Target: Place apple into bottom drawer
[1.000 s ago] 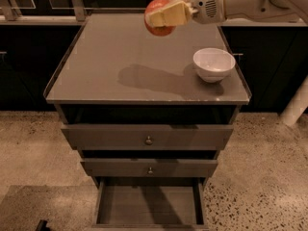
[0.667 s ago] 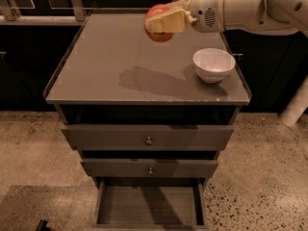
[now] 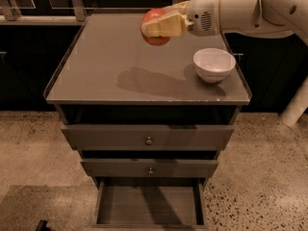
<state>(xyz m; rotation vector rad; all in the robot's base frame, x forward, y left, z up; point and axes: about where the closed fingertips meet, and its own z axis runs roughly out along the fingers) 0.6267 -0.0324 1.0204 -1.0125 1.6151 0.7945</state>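
Observation:
The red-orange apple (image 3: 153, 29) is held in my gripper (image 3: 155, 27), above the back middle of the grey cabinet top (image 3: 120, 66). The pale fingers (image 3: 163, 25) are shut on the apple and cover much of its front. The arm reaches in from the upper right. The bottom drawer (image 3: 148, 205) is pulled open at the foot of the cabinet, and its flat grey floor shows nothing in it. The gripper is far above and behind the drawer.
A white bowl (image 3: 214, 64) stands on the right side of the cabinet top. Two upper grey drawers (image 3: 148, 137) with small round knobs are closed. A speckled floor (image 3: 260, 177) surrounds the cabinet. A white post (image 3: 296, 105) stands at the right.
The gripper with the apple has moved a little to the left and slightly forward over the cabinet top. The bowl and drawers have not moved.

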